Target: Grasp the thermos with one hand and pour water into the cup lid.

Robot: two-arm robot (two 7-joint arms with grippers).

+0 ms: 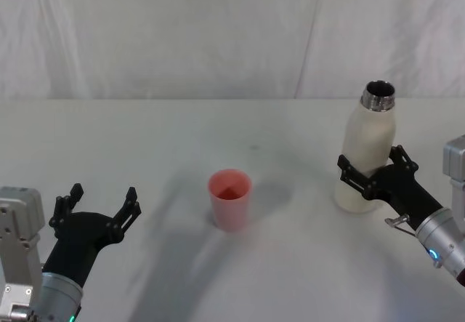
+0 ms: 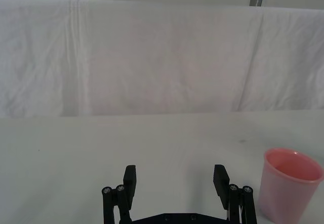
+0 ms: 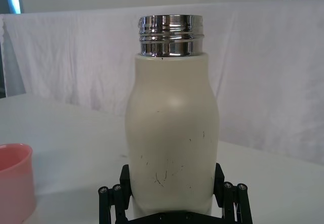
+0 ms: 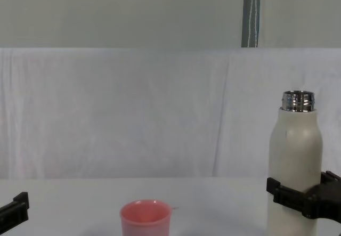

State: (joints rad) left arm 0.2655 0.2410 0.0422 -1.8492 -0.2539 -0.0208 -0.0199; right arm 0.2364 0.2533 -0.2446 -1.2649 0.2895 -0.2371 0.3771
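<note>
Held upright just above the white table (image 1: pixel 276 264), the thermos (image 1: pixel 367 155) is positioned right of the cup lid (image 1: pixel 230 199), well apart, path between them clear. Its lower body is bracketed by the right gripper (image 1: pixel 372 173), fingers (image 3: pixel 112 196) against both sides. Left gripper (image 1: pixel 98 207) is parked left of the cup lid, spread wide, holding nothing.

The thermos (image 1: pixel 367 147) is cream-white with faint dark scuff marks and a shiny steel neck. The cup lid (image 1: pixel 230 199) is plain pink. Both the left tool (image 1: pixel 100 207) and right tool (image 1: pixel 376 170) are black. Bench (image 1: pixel 182 140) and backdrop cloth (image 1: pixel 182 31) are white.
</note>
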